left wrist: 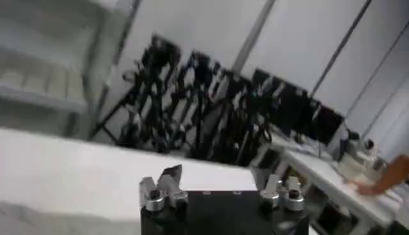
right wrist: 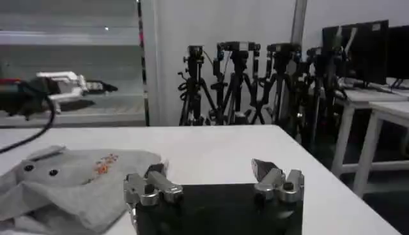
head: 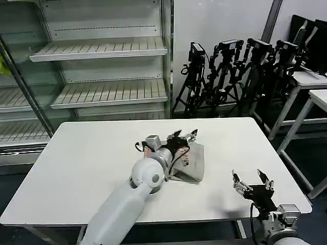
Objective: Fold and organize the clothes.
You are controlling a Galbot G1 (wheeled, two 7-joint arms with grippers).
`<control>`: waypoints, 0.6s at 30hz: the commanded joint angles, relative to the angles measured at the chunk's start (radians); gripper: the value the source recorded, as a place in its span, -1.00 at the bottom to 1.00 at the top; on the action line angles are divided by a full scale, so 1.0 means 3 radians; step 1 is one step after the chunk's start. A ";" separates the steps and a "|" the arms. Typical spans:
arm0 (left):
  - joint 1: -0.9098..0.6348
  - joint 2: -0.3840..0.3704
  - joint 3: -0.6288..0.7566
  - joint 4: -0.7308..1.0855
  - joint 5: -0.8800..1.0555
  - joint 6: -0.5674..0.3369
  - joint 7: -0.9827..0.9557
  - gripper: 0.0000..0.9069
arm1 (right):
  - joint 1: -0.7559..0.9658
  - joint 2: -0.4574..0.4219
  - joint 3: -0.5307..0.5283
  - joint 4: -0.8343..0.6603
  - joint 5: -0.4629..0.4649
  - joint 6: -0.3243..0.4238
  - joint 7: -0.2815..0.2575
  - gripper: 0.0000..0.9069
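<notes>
t-shirt [head: 191, 163] roughly mid-table [head: 92, 158]

The left arm is a thick, smooth tube of pale grey-white with a rounded joint housing that bears a round grey cap. Past it sits a metal wrist section with a small orange mark and thin black cables. The left gripper [head: 186, 137] has silvery fingers with black tips. The right gripper [head: 252, 179] is black with two finger mounts capped by silver screw-heads, on a grey wrist trailing a black cable.
</notes>
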 commanded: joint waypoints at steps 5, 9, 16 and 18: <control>0.2077 0.0423 -0.1356 -0.1520 0.1858 -0.0836 0.0544 1.00 | 0.0112 0.0027 -0.0266 -0.0109 -0.0553 0.0577 -0.0058 1.00; 0.2614 0.0306 -0.1645 -0.1666 0.2426 -0.1093 0.0616 1.00 | 0.0393 0.0047 -0.0570 -0.0221 -0.0567 0.0495 -0.0015 1.00; 0.3161 0.0149 -0.1986 -0.1801 0.2575 -0.1304 0.0583 1.00 | 0.0935 0.0219 -0.1170 -0.0578 -0.0805 0.0332 0.0150 1.00; 0.3224 0.0142 -0.1997 -0.1814 0.2595 -0.1292 0.0588 1.00 | 0.0940 0.0266 -0.1213 -0.0623 -0.0828 0.0380 0.0166 1.00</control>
